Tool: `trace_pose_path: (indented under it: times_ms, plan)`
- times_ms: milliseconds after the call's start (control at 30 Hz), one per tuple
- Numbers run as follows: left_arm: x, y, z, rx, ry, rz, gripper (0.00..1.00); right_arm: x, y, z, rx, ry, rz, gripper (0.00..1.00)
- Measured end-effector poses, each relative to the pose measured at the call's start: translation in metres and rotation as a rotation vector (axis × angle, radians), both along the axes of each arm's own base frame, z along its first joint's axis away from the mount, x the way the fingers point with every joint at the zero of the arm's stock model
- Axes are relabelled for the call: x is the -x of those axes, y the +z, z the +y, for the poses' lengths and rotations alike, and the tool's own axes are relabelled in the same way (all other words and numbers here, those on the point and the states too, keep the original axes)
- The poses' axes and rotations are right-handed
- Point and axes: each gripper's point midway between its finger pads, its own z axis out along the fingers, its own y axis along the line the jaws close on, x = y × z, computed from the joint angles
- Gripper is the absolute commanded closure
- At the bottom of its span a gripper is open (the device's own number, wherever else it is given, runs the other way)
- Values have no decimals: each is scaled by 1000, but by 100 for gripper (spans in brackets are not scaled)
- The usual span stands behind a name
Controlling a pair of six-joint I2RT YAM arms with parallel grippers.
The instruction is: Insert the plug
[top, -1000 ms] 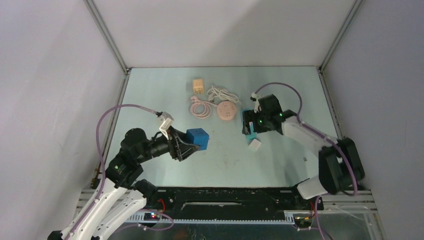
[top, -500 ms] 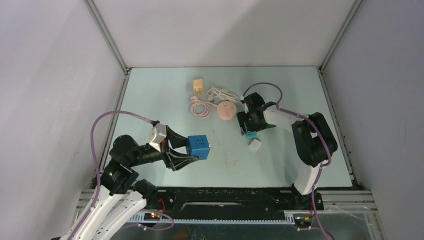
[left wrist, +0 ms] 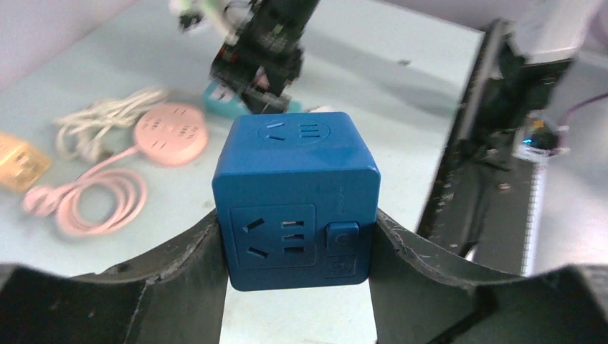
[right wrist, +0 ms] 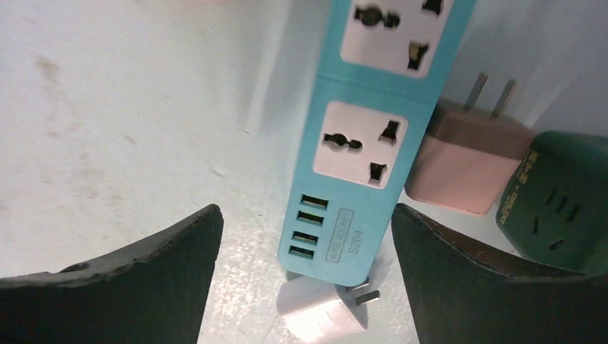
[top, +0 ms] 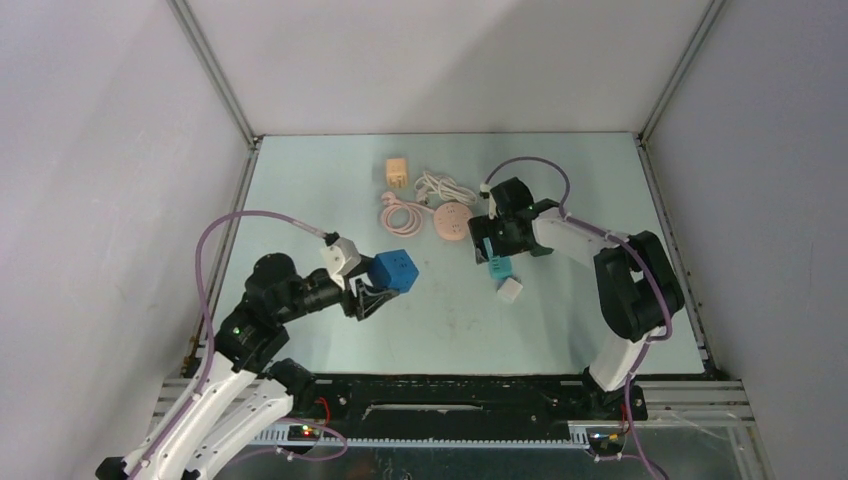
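My left gripper (left wrist: 295,229) is shut on a blue cube socket (left wrist: 297,201), holding it by two opposite sides above the table; the top view shows the blue cube socket (top: 396,270) left of centre. My right gripper (right wrist: 307,215) is open and hangs over the end of a teal power strip (right wrist: 366,143). A small white plug (right wrist: 319,312) lies on the table just past that end, prongs showing, between the open fingers but untouched. In the top view the white plug (top: 510,290) sits below the teal power strip (top: 498,267) and my right gripper (top: 490,243).
A pink plug (right wrist: 466,161) and a dark green cube socket (right wrist: 559,201) lie right of the strip. A round pink socket (top: 453,221) with its coiled pink cable (top: 400,215), a white cable (top: 445,187) and an orange adapter (top: 397,172) lie farther back.
The right arm has swung its elbow inward and its gripper has shifted slightly left over the teal strip. The left arm has moved the blue cube a little, still gripped.
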Motion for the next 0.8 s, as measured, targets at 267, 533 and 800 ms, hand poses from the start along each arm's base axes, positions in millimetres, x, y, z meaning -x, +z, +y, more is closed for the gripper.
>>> trace_pose_path:
  times_ms: [267, 533, 800]
  plan:
    - [-36, -18, 27, -113, 226, -34, 100, -70, 70, 53, -154, 51, -152, 24]
    - [-39, -12, 53, -157, 339, -132, 100, -141, 87, 145, -268, 204, -202, 30]
    - [-33, -24, 64, -208, 357, -113, 100, -145, 28, 196, -271, 273, -118, 34]
